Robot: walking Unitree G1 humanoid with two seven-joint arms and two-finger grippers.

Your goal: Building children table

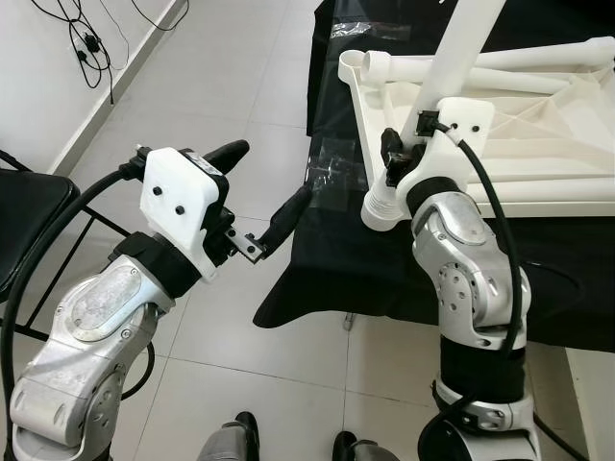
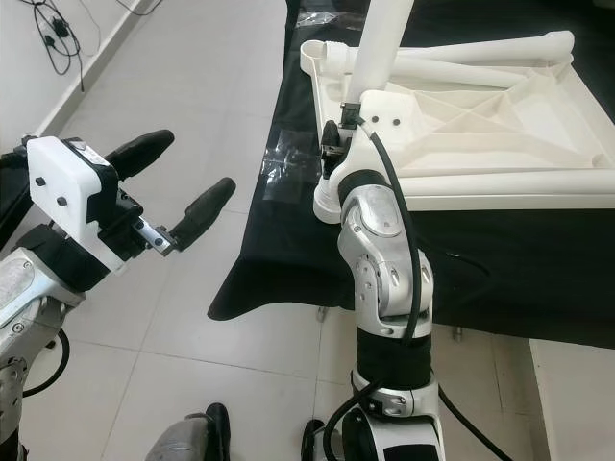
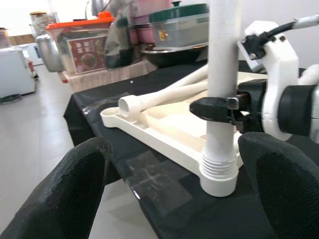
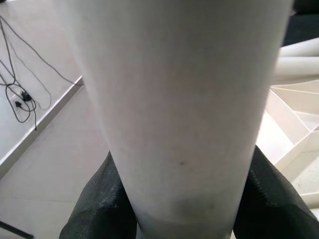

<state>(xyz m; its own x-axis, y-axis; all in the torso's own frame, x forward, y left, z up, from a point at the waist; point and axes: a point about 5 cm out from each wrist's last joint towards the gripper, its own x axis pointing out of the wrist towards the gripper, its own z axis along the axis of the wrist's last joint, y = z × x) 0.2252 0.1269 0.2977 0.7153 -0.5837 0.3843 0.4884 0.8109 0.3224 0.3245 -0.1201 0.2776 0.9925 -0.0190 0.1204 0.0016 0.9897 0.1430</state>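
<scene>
**Right pincer clamps a white table leg at the corner of the upturned top**

The white table leg (image 1: 452, 58) stands upright, its ribbed lower end (image 3: 218, 172) touching the near corner of the upturned white tabletop (image 1: 538, 144). The tabletop lies underside-up on a desk draped in black cloth (image 1: 327, 279), at about 1 o'clock in the head views. Two more loose legs (image 2: 480, 53) lie across the tabletop's far side, toward 12 o'clock.

The right pincer (image 3: 219, 107) is closed around the standing leg just above its ribbed end, one black finger on each side, as the right wrist view shows (image 4: 99, 204).

The left pincer (image 2: 178, 187) hovers over the tiled floor (image 1: 231, 86) at about 9 o'clock, near the desk edge but apart from it, its two black fingers spread wide and gripping nothing.

A patch of clear tape (image 3: 157, 174) sits on the cloth near the leg's foot. A dark chair (image 1: 24, 216) stands at far left, and cables (image 1: 86, 43) trail along the wall.
</scene>
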